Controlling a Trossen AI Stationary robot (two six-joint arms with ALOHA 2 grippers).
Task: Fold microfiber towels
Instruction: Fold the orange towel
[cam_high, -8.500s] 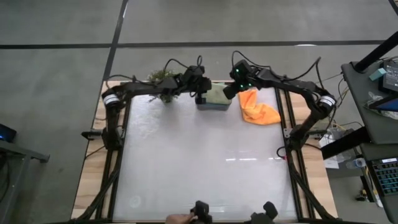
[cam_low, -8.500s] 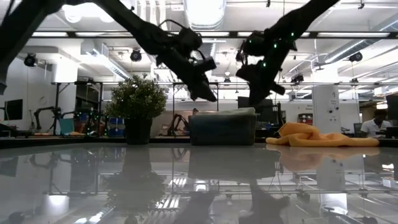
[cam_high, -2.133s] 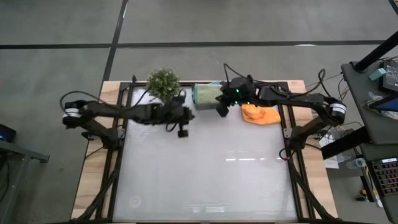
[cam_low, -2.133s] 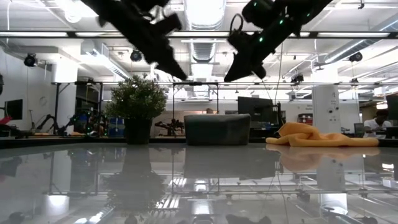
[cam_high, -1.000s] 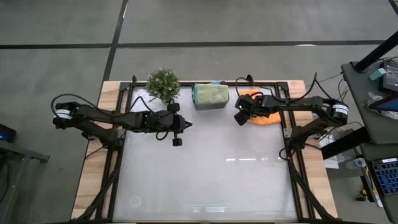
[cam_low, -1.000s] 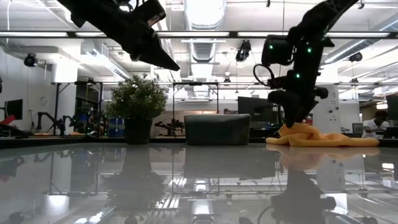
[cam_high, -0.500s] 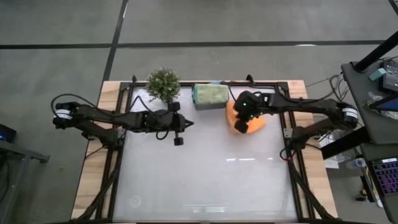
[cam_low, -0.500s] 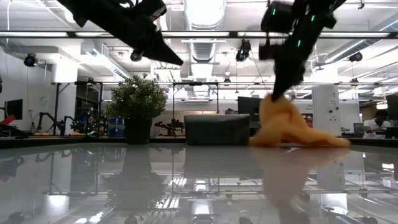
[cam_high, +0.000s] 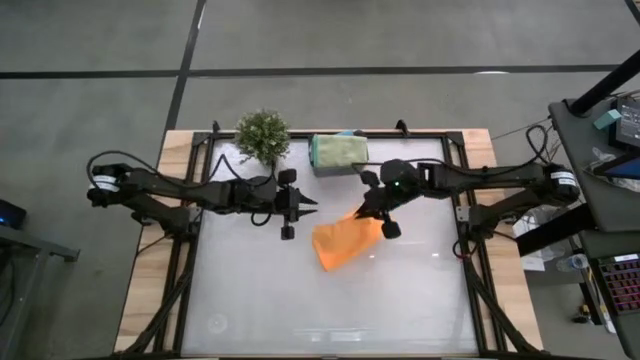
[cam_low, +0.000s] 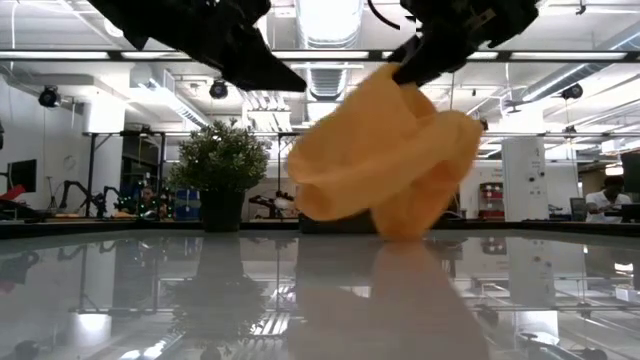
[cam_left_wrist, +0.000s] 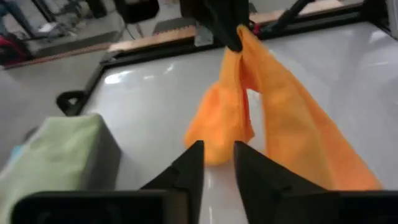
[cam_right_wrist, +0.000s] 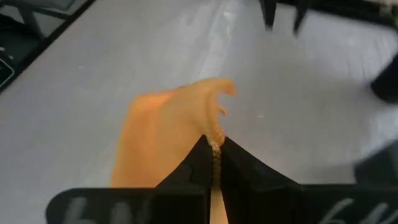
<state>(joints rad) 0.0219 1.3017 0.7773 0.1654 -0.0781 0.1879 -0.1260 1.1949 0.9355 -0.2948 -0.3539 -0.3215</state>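
Behind the right gripper's (cam_high: 372, 206) jaws pinching the orange towel (cam_high: 343, 243) stand bin (cam_high: 338, 153), plant (cam_high: 262, 134).

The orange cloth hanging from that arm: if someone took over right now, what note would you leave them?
Right gripper: jaws shut on a corner of the orange towel, which hangs above the middle of the table.
Left gripper: jaws slightly apart, holding nothing, pointing at the towel from close by.
A light green towel fills the grey bin at the back edge, beside the potted plant.
Done: towel picked up. Left: lay it flat, fold it.
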